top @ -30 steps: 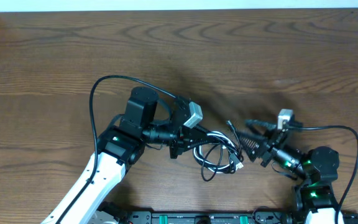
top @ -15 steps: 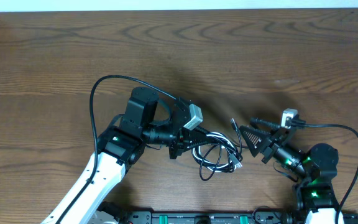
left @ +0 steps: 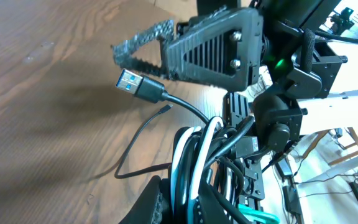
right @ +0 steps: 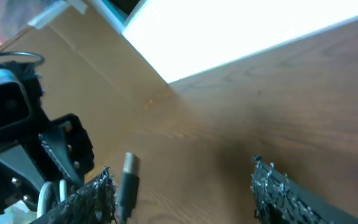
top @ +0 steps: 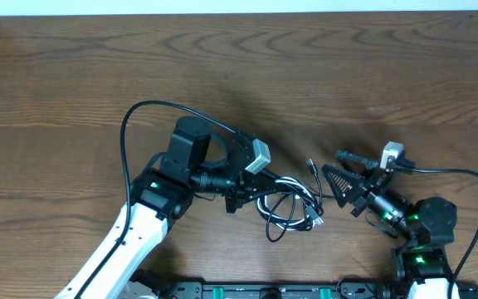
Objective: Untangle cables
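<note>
The cables (top: 293,209) sit between your left claw (top: 247,198) and right claw (top: 332,173). They're a light, floppy tangle of thin black cords plus one white, so expect loops to drag and snag rather than slide free (the plug (top: 310,166) ends are the only stiff bits); I'd take the loose lead right behind its plug. Left claw is clamped shut on the bundle's left side with the cords pinched between its fingers, while the right claw stands wide open and empty, its tips just beside that free plug (can't tell if they touch).
</note>
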Available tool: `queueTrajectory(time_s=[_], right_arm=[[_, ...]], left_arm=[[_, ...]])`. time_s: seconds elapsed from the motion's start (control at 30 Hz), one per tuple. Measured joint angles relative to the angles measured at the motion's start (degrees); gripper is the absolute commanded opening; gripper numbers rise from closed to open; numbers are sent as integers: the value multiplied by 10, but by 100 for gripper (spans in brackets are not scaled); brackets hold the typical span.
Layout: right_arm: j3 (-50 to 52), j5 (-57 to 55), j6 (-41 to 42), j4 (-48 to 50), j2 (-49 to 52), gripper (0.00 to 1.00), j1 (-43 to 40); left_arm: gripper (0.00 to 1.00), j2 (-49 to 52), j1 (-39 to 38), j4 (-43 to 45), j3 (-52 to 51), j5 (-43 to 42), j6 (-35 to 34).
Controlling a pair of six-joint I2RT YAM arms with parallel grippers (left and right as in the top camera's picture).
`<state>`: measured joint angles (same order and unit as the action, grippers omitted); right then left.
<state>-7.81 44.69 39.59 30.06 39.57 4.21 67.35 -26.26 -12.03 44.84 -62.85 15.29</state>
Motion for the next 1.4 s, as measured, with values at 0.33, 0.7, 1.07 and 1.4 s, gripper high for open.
queueTrajectory(time_s=[0.33,0.7,1.07,1.4], right_arm=[[0,-12,-4,-113,0,59,73],[-1,-43,-26,-273,0,38,82],[-1,-47,-26,-202,0,33,83],[-1,-99,-15,-202,0,67,83]], left_arm=[[8,45,0,21,0,0,-2],[8,45,-1,136,0,7,-90],[8,45,-1,137,0,124,-289],[8,45,-1,113,0,184,-490]])
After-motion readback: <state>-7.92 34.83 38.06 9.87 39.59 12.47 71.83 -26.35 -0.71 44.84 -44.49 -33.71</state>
